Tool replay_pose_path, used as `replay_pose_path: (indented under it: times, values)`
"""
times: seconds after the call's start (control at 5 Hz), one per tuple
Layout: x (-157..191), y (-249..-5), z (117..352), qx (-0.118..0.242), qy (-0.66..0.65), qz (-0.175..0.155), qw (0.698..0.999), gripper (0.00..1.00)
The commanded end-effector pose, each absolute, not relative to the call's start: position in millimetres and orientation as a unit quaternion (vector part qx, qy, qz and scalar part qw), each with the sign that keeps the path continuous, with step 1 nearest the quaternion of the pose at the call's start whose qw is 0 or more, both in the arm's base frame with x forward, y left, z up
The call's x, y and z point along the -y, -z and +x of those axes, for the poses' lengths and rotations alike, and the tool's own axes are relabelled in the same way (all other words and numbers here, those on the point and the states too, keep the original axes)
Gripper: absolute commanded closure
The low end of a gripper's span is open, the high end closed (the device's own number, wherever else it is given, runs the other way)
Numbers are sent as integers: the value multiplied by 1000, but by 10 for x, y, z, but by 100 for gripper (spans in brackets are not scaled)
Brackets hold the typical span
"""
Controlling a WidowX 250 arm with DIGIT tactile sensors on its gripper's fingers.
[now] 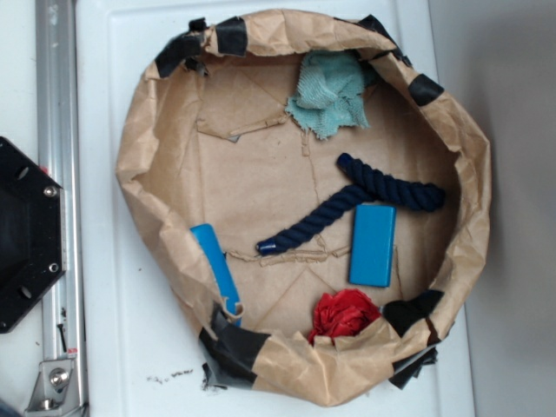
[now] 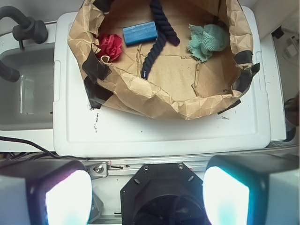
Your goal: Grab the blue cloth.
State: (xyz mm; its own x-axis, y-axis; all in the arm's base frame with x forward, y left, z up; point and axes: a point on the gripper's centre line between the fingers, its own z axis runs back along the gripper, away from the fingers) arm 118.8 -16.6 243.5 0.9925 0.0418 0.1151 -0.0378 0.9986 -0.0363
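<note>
Container: we log one shallow basin of crumpled brown kraft paper (image 1: 165,156), roughly round, its rolled rim patched at intervals with strips of black tape (image 1: 230,35). It stands on a white moulded plastic surface (image 1: 122,347) with a raised edge. The paper floor is creased and bears a few folded paper tabs.

Contents, five items:
1. The blue cloth (image 1: 328,91), a pale teal rag of loose, gauzy weave with frayed edges, bunched into a soft irregular heap. In the exterior view it lies at the top of the basin, against the inner wall; in the wrist view (image 2: 207,41) it sits at the far right of the floor. Nothing touches it but the paper.
2. A dark navy twisted rope (image 1: 347,204), thick and bent into a hook shape, lying across the middle.
3. A flat bright blue rectangular block (image 1: 373,245), smooth-faced, just beside the rope.
4. A narrow blue bar (image 1: 215,265) leaning along the inner wall; we cannot tell its material.
5. A crumpled red bundle (image 1: 346,314), cloth or paper, tucked under the rim near the block.

End effector: in the wrist view the gripper (image 2: 147,197) shows two pale, glowing finger pads (image 2: 69,199) set wide apart with nothing between them, hanging outside the basin, well apart from the cloth. A black hexagonal mount (image 1: 26,234) and a metal rail (image 1: 56,174) flank the surface.
</note>
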Motion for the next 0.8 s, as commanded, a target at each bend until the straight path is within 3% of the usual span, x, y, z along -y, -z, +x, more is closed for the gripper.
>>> replay_pose_path:
  times: [0.0,0.2,0.4,0.6]
  values:
    - [166,-2435,1188,58,-20,-17,998,0]
    - [8,-1935,1456,171,-147,111,968,0]
    - [4,-1512,2040,284,-208,98,931,0]
    - [-105,-1177,2502,305,-276,86,907,0]
